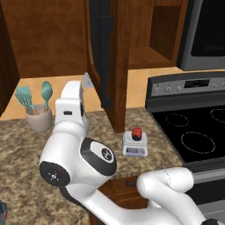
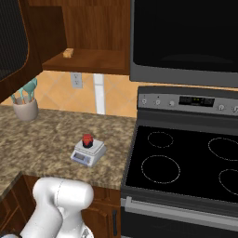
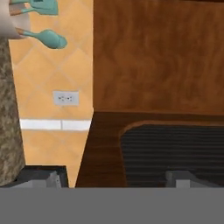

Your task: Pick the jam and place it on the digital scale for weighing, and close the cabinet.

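Gripper [image 3: 112,179] spread wide and empty, dark fingertips [image 3: 41,178] low in hand view, facing dark ribbed inset panel of tall reddish-brown wooden cabinet door [image 3: 170,148]; contact with panel hard to judge, probably just short. Door [image 1: 105,61] swung out over speckled granite counter [image 1: 26,149]. Tiny red jam jar with dark end down on small flat white-grey digital scale [image 1: 135,146], beside black stove [image 1: 193,132]. Beige cup of teal utensils [image 1: 38,117] at left.
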Motion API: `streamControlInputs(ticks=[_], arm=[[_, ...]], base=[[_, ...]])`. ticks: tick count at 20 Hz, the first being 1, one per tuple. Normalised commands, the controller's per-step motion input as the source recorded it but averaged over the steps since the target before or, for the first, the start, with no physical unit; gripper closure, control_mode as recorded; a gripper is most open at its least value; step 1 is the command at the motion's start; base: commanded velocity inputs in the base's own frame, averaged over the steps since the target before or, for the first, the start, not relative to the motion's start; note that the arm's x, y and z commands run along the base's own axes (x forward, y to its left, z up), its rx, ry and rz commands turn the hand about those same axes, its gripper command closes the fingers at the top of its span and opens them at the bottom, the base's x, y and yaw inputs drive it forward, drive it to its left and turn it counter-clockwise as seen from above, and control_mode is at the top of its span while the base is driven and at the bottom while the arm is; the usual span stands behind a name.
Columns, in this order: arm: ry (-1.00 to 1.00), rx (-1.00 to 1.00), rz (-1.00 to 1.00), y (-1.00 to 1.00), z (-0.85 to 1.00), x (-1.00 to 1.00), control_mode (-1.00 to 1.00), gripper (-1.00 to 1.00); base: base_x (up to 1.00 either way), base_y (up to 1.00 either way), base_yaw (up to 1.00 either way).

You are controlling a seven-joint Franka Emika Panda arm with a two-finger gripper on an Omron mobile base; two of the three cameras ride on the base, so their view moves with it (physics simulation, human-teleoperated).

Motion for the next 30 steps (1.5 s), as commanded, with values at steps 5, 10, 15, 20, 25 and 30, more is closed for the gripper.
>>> streamControlInputs(ticks=[5, 10, 15, 20, 25, 30], arm=[[-0.12, 0.02, -0.16, -0.47, 0.50, 0.01, -1.00, -1.00], [0.00, 0.12, -0.11, -0.83, 0.31, -0.01, -1.00, -1.00], [-0.01, 0.20, -0.03, -1.00, 0.28, -0.31, -1.00, -1.00], [-0.06, 0.23, 0.02, -1.00, 0.35, -0.21, -1.00, -1.00], [0.00, 0.28, 0.13, -1.00, 0.03, 0.28, -1.00, -1.00], [0.00, 0.26, 0.18, -1.00, -0.03, 0.87, -1.00, -1.00]], base=[[0.00, 0.00, 0.00], [0.00, 0.00, 0.00], [0.00, 0.00, 0.00], [0.00, 0.00, 0.00], [0.00, 0.00, 0.00], [0.00, 0.00, 0.00]])
